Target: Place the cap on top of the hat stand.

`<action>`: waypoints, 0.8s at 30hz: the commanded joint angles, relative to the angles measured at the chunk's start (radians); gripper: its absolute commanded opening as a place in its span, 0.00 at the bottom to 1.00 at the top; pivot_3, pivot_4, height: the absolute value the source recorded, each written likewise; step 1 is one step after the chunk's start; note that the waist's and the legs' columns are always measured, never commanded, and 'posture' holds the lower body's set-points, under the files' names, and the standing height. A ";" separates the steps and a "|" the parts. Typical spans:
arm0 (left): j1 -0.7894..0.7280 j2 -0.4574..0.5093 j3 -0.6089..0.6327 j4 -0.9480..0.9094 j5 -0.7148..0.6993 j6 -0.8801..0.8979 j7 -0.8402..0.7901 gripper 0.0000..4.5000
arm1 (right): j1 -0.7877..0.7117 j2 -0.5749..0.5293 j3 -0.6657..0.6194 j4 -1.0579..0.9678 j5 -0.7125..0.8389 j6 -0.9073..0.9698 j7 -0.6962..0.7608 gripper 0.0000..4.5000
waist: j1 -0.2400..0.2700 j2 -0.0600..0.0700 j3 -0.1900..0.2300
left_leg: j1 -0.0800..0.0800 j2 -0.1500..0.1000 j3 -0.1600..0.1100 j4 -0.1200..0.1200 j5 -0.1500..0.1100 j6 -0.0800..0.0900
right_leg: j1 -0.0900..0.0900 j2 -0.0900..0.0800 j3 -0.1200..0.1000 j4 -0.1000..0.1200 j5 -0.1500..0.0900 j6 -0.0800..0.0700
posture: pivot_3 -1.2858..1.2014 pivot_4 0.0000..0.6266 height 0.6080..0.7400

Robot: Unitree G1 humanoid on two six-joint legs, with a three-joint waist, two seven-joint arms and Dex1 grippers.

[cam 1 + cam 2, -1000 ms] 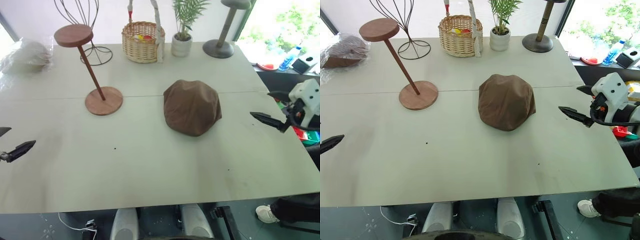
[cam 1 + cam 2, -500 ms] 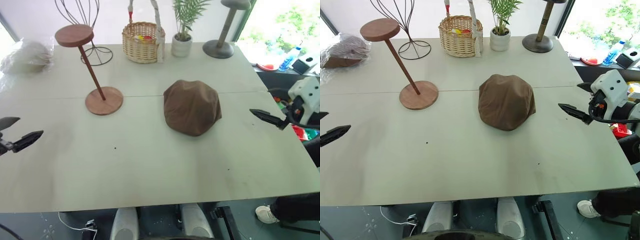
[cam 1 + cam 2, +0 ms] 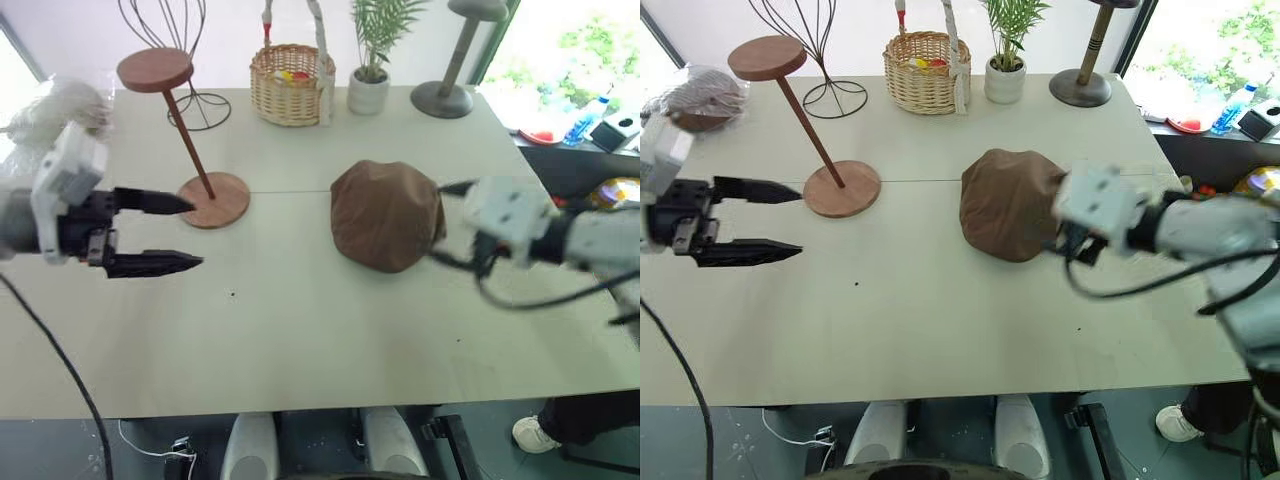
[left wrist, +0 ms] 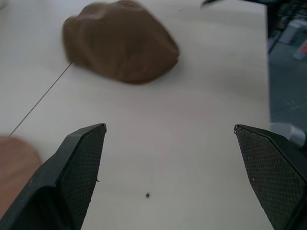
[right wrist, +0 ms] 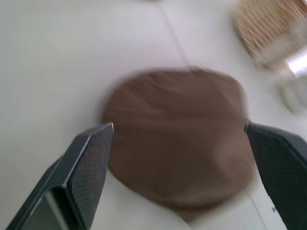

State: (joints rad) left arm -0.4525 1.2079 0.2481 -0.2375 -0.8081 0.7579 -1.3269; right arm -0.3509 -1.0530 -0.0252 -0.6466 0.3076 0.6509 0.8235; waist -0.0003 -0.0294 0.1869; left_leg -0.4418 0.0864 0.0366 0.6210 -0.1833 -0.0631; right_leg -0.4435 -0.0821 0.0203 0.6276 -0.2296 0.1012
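Note:
The brown cap [image 3: 385,228] lies dome up in the middle of the white table. To its left stands the reddish-brown hat stand, with its top disc [image 3: 155,70] on a slanted rod above the round base [image 3: 215,200]. My left gripper [image 3: 195,233] hovers open just left of that base and points toward the cap [image 4: 120,40]. My right gripper [image 3: 437,225] is open at the cap's right edge, and the cap [image 5: 182,158] lies just ahead between its spread fingers. Whether it touches the fabric I cannot tell.
Along the back edge stand a black wire stand [image 3: 195,100], a wicker basket [image 3: 290,83], a potted plant [image 3: 368,90] and a grey thick-post stand [image 3: 443,95]. A plastic-wrapped bundle [image 3: 700,95] sits at the back left corner.
Both arms swung inward. The left gripper came from the table's left edge to beside the stand's base. The right gripper came from the right edge up to the cap.

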 commanded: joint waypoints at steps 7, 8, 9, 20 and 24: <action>-0.210 -0.086 -0.218 0.091 0.086 -0.017 -0.101 0.99 | 0.062 0.092 0.247 -0.062 -0.298 -0.022 -0.190 1.00 | -0.010 -0.001 0.000 | -0.001 0.000 -0.001 0.010 0.000 0.000 | 0.002 0.000 0.001 0.003 0.001 -0.001 | 0.52 0.24 0.91; -0.216 -0.088 -0.224 0.090 0.088 -0.015 -0.107 0.99 | 0.061 0.101 0.272 -0.040 -0.333 -0.036 -0.201 1.00 | -0.011 -0.001 0.000 | -0.001 0.000 -0.001 0.009 0.000 0.000 | 0.002 0.000 0.001 0.003 0.001 -0.001 | 0.52 0.24 0.91; -0.220 -0.090 -0.229 0.090 0.092 -0.016 -0.112 0.99 | 0.060 0.112 0.295 -0.020 -0.364 -0.048 -0.210 1.00 | -0.011 -0.001 0.000 | -0.002 0.000 -0.001 0.009 0.000 0.000 | 0.002 0.000 0.001 0.003 0.001 -0.001 | 0.52 0.24 0.91; -0.241 -0.148 -0.262 0.072 0.138 -0.021 -0.106 0.99 | 0.043 0.313 0.454 0.224 -0.596 -0.151 -0.299 1.00 | -0.013 -0.004 -0.001 | -0.002 0.000 -0.002 0.009 0.000 0.001 | 0.002 0.001 0.001 0.004 0.000 0.000 | 0.52 0.24 0.91; -0.248 -0.158 -0.252 0.062 0.133 -0.007 -0.097 0.99 | 0.015 0.373 0.470 0.333 -0.685 -0.180 -0.350 1.00 | -0.014 -0.004 -0.002 | -0.001 0.000 -0.003 0.009 0.000 0.001 | 0.003 0.001 0.000 0.004 0.000 0.000 | 0.52 0.24 0.91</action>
State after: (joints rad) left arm -0.6761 1.0484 -0.0250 -0.1521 -0.6663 0.7520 -1.4298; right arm -0.3265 -0.6896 0.4410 -0.3701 -0.3201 0.4797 0.5057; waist -0.0144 -0.0336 0.1851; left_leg -0.4428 0.0863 0.0335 0.6305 -0.1835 -0.0619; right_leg -0.4407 -0.0807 0.0208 0.6320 -0.2293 0.1012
